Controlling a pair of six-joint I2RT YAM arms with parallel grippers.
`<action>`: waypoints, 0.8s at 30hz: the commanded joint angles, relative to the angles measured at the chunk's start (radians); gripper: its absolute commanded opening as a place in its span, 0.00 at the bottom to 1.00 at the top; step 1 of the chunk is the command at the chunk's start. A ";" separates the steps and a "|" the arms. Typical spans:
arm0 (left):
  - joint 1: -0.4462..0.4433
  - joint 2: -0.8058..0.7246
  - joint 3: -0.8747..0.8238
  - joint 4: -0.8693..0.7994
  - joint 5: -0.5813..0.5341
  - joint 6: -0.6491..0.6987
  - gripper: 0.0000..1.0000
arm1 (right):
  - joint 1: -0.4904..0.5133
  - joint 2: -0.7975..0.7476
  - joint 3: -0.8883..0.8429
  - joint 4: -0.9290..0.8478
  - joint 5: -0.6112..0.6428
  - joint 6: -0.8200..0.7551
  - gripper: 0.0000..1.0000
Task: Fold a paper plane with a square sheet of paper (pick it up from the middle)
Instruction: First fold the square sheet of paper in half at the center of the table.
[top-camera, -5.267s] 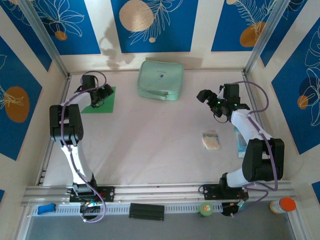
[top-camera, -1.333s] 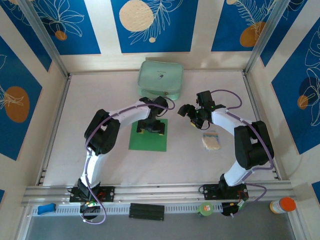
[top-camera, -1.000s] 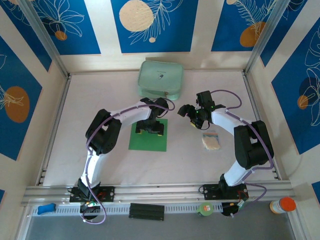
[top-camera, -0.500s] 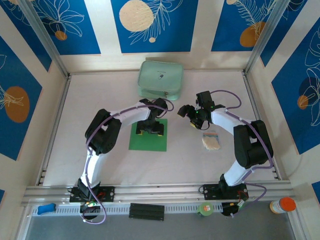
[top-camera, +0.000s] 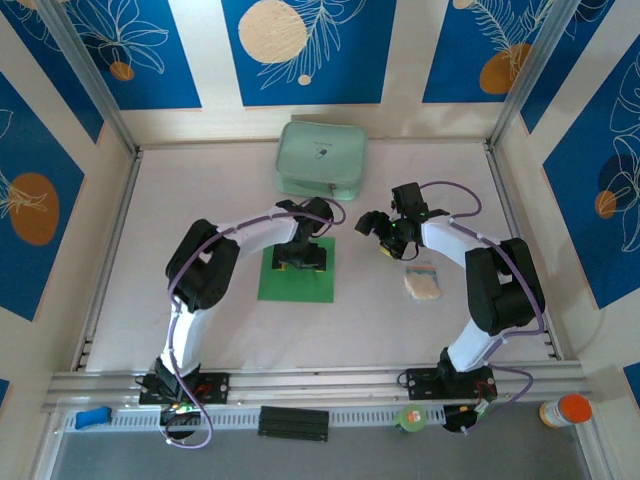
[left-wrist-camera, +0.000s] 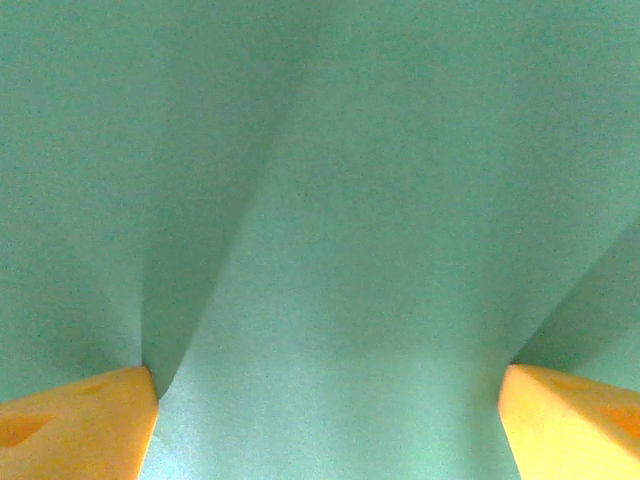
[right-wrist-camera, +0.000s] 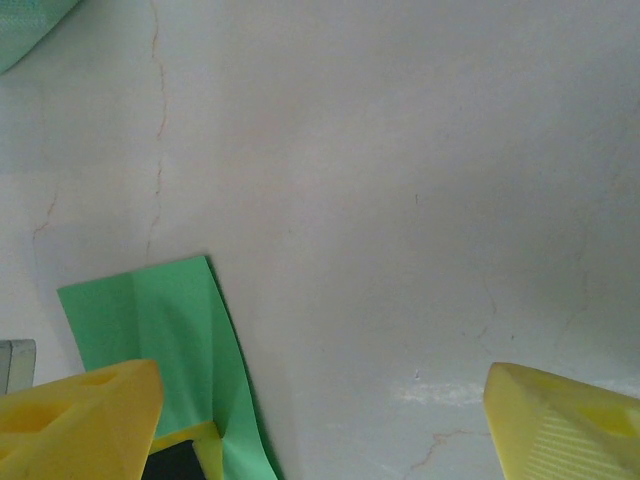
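The square sheet of paper (top-camera: 295, 287) lies flat on the white bench (top-camera: 200, 190), roughly in the middle and a little to the left, well short of the pale mint zip pouch (top-camera: 322, 160) at the back. The left gripper (top-camera: 303, 262) is down on the far part of the sheet. Seen from its wrist, its yellow fingertips (left-wrist-camera: 75, 425) stand wide apart with the green paper (left-wrist-camera: 330, 200) stretched between them and rucked into soft ridges running up from each tip. It has no pinch on the sheet.

The right gripper (top-camera: 376, 235) hangs just beyond the sheet's right edge, jaws also spread wide and holding nothing. Its wrist camera looks down on bare bench, with a corner of the sheet (right-wrist-camera: 150, 320) beside its left fingertip. A small clear packet (top-camera: 423, 282) with something beige inside lies on the bench to the right.
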 joint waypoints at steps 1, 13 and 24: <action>0.007 0.043 -0.059 -0.011 0.008 -0.013 0.87 | -0.001 0.009 0.008 -0.021 -0.016 0.003 0.84; 0.009 -0.002 -0.062 0.021 0.014 -0.004 0.81 | -0.002 0.012 0.008 -0.019 -0.017 0.012 0.83; 0.030 -0.169 -0.131 0.131 0.102 -0.029 0.43 | -0.002 -0.017 -0.014 0.034 -0.045 0.011 0.82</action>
